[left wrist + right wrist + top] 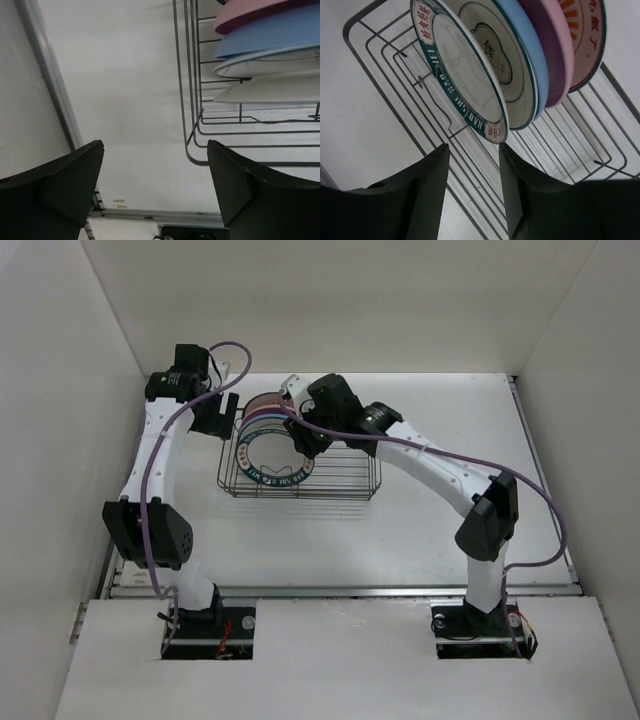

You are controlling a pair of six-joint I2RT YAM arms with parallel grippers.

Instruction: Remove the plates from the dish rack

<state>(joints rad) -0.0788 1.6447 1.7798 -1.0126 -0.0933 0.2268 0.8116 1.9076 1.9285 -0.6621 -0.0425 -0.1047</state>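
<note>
Right wrist view first: your right jaws stand about half apart with nothing clamped, and the gap is lined up just under the lower rim of the front plate [465, 95]. That rim looks like your pick, since only this plate has free space in front of it. I can't tell if a pad already touches it.

All the plates [272, 445] stand on edge in the dish rack [345, 480]. They are packed at its left end and lean together between the wire prongs.

The front plate is glossy white with a teal band and red characters. Behind it come a second white plate [492, 47], a blue plate [527, 45], a pink plate [559, 50] and an orange-striped plate [585, 30] with a dark rim.

Your left jaws are wide apart and hold nothing. They hang over the counter [130, 100] just outside the rack's left end, probably ready to steady the rack.
</note>
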